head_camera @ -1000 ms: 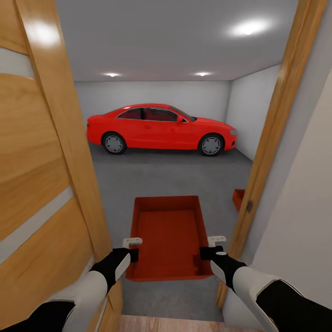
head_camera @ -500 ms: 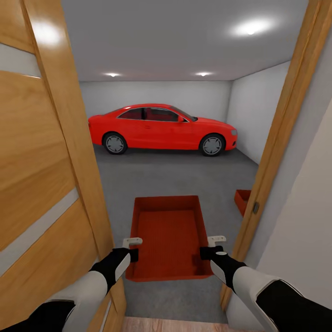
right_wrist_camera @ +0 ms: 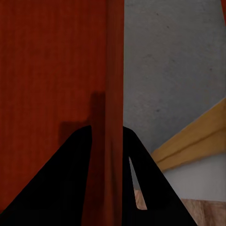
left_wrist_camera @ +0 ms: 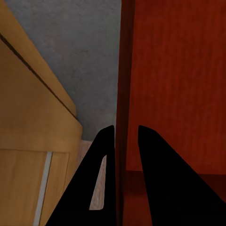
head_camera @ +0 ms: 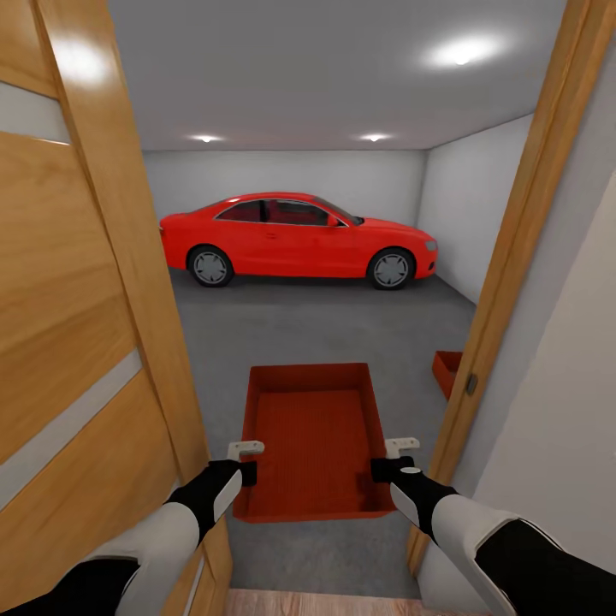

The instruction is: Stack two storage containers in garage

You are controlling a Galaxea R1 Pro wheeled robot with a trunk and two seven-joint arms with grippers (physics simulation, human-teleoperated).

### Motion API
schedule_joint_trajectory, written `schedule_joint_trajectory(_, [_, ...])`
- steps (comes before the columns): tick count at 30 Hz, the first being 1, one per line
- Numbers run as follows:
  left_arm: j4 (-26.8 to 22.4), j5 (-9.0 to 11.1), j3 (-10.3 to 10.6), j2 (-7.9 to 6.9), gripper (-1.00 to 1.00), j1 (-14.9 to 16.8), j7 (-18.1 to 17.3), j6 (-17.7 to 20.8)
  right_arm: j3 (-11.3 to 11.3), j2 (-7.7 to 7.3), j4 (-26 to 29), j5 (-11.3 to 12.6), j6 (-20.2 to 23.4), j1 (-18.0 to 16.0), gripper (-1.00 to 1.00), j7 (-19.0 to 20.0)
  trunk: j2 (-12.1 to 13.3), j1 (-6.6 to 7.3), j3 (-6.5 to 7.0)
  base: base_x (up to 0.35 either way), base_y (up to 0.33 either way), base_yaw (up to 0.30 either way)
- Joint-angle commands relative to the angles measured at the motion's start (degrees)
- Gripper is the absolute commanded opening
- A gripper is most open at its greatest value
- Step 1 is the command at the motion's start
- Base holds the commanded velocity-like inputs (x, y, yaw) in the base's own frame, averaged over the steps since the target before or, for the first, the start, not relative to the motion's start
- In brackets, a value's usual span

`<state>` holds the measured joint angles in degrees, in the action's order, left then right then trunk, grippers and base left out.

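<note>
Squarely in the doorway, both grippers, left [head_camera: 245,460] and right [head_camera: 395,458], pinched the carried container's [head_camera: 310,441] side walls; the near door frame [head_camera: 505,282] on the right risked snagging it.

I look through a doorway, its wooden plank door [head_camera: 77,325] open at my left, into the garage: pale grey walls [head_camera: 282,175], dark grey concrete floor [head_camera: 316,329], three ceiling lights [head_camera: 462,53], a red car [head_camera: 295,238] parked along the far wall.
</note>
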<state>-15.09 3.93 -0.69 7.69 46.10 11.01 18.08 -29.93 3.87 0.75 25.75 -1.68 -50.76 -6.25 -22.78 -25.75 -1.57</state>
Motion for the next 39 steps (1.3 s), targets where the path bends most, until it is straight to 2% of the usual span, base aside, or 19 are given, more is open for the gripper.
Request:
schedule_joint_trajectory(1, [-0.29, -1.83, 0.16, -0.03, -1.0, 0.02, 0.77, -0.75, 0.58, 0.0, -0.84, 1.15, -0.34, -0.07, -1.0, -0.43, -0.14, -0.04, -0.13, 0.0, 0.0, 0.0])
schedule_joint_trajectory(39, [-0.49, -1.83, 0.16, -0.04, -1.0, 0.0, 0.84, -1.03, 0.58, -0.01, -0.84, 1.15, -0.34, -0.1, -1.0, -0.43, -0.14, -0.04, -0.13, 0.012, -0.015, 0.0])
